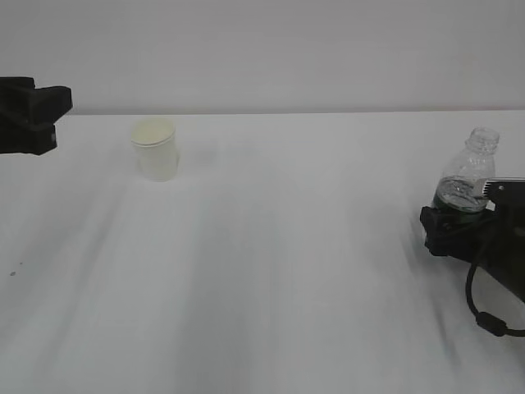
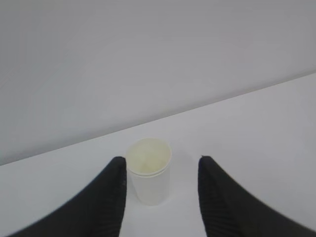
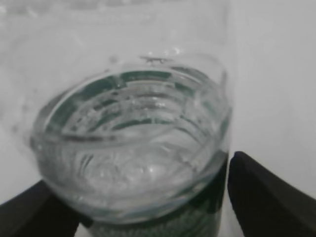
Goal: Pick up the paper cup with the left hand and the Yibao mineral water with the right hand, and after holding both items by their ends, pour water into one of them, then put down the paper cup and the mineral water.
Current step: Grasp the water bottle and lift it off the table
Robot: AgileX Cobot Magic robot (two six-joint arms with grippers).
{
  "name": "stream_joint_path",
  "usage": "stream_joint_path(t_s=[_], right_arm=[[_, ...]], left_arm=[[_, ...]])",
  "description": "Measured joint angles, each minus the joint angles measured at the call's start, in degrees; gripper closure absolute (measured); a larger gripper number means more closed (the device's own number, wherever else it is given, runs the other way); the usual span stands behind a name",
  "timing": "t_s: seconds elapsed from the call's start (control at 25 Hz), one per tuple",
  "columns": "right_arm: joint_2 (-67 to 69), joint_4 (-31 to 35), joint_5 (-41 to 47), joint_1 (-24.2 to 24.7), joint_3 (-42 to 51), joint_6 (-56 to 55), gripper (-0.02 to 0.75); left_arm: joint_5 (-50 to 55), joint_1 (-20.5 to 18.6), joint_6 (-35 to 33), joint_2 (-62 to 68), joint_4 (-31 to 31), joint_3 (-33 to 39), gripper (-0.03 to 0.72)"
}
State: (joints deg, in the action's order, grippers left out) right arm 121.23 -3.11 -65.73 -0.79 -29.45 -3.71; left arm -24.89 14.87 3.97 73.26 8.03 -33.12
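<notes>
The paper cup [image 1: 156, 148] stands upright on the white table [image 1: 271, 271], far left — the left hand [image 2: 162, 170] hangs apart from it, jaws half-spread and empty. At the right edge, the right hand [image 1: 456, 227] brackets the Yibao mineral water [image 1: 467, 182] with wide jaws — whether they press it, I cannot tell.

A plain white table [image 1: 271, 271] meets a bare pale wall [image 1: 271, 49] behind it.

a small white paper cup [image 1: 155, 148] stands upright on the far left. a clear, green-labelled, capless mineral water bottle [image 1: 467, 180] stands at right.
</notes>
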Motion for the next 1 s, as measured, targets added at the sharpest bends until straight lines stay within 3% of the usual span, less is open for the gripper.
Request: stream_joint_path(t_s=[0.32,1.0], right_arm=[[0.1,0.0,0.0,-0.2,0.0,0.0,0.104],[0.1,-0.8,0.0,-0.2,0.0,-1.3,0.091]], left_arm=[[-0.1,0.0,0.0,0.0,0.0,0.0,0.347],[-0.1,0.0,0.0,0.0,0.1,0.0,0.347]])
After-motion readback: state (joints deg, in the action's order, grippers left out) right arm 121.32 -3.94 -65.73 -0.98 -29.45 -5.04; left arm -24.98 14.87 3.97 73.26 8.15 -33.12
